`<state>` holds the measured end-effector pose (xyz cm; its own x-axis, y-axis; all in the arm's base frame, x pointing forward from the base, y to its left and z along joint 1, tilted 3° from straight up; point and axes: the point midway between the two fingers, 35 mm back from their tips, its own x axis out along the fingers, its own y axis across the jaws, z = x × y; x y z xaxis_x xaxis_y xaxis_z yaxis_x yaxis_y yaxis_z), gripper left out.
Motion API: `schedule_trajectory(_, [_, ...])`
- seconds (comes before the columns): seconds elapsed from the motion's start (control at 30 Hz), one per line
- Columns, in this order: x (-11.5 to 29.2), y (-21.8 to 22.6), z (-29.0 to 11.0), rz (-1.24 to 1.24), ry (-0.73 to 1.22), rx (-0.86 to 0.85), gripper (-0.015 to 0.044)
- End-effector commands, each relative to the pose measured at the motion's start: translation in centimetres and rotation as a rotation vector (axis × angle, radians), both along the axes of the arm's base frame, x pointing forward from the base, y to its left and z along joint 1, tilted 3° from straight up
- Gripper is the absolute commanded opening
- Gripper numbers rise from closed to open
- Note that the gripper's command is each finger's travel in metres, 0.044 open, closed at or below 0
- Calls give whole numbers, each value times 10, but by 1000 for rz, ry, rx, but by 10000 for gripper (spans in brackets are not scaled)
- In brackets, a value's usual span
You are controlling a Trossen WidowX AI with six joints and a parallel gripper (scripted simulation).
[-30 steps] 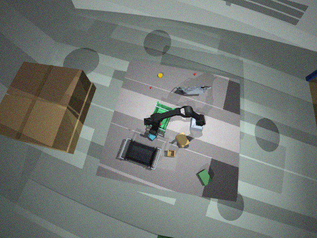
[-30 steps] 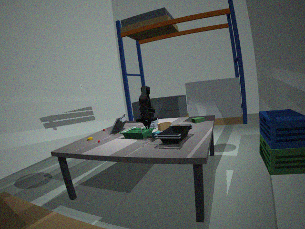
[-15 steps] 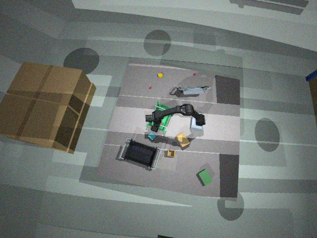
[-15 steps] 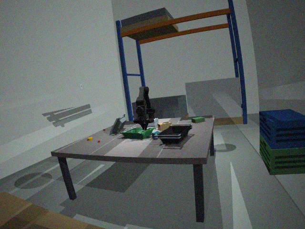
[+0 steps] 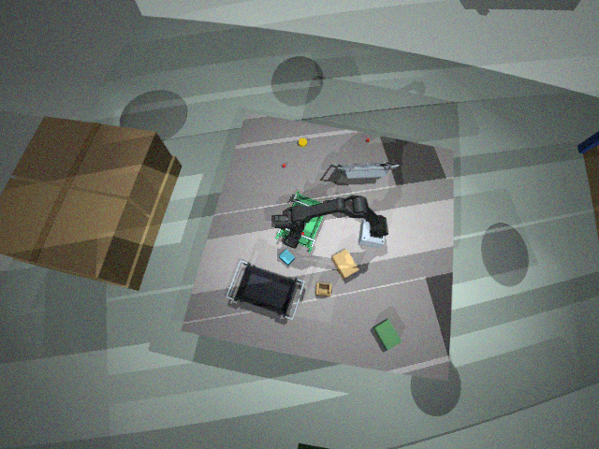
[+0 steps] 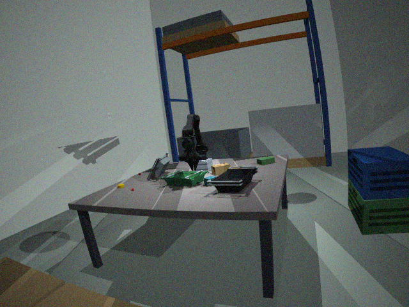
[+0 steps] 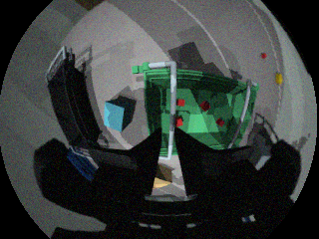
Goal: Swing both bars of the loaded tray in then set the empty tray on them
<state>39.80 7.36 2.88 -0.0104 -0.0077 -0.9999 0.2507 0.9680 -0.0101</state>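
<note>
The loaded green tray stands with red blocks on its floor. Its near bar reaches in over the end beside the blue block; its height over the rim is unclear. The far bar runs just inside the opposite end. My gripper points down over the near end, slightly open, with the near bar running through the narrow gap between its tips, not clamped. The empty black tray lies beside it, its bars out over its ends.
A grey tray leans tilted on the other side. A blue block lies between the green and black trays. An orange block, a small tan holder and a green block lie farther off.
</note>
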Motion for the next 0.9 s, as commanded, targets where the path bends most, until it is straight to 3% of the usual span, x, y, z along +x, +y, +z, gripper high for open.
schedule_trajectory(0.0, [0, 0, 0, -1, -1, 0, 84])
schedule_trajectory(0.37, [0, 0, 0, -1, -1, 0, 84])
schedule_trajectory(0.5, [0, 0, 0, -1, -1, 0, 0])
schedule_trajectory(0.87, [2, 0, 6, 0, -3, 1, 0])
